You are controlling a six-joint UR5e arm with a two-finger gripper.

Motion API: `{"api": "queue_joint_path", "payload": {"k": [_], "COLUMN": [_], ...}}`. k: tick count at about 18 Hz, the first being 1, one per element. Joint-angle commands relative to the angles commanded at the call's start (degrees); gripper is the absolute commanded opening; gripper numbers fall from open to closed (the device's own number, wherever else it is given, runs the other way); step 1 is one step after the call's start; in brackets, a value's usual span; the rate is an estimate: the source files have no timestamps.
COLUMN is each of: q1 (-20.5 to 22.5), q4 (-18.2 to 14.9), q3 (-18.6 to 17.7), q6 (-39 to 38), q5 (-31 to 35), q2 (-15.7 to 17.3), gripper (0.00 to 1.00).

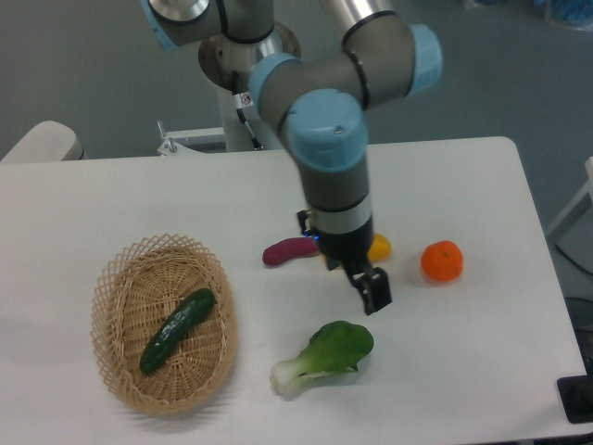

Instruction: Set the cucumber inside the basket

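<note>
The dark green cucumber (177,330) lies diagonally inside the tan wicker basket (116,371) at the left of the white table. My gripper (373,290) hangs over the middle of the table, well to the right of the basket and high up behind the bok choy. It holds nothing. Only one dark finger shows clearly, but the jaws stand wide open.
A leafy bok choy (326,356) lies in front of the gripper. A purple-red sweet potato (290,250) lies behind it to the left. A yellow item (380,247) is partly hidden by the arm. An orange (442,261) sits to the right.
</note>
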Motion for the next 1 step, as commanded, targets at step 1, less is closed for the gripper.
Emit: {"api": "queue_joint_path", "payload": {"k": [1], "q1": [-0.1], "q4": [0.1], "q3": [0.0], "q6": [0.0], "q5": [-0.1], "q2": [0.0], "gripper": [1.0]}}
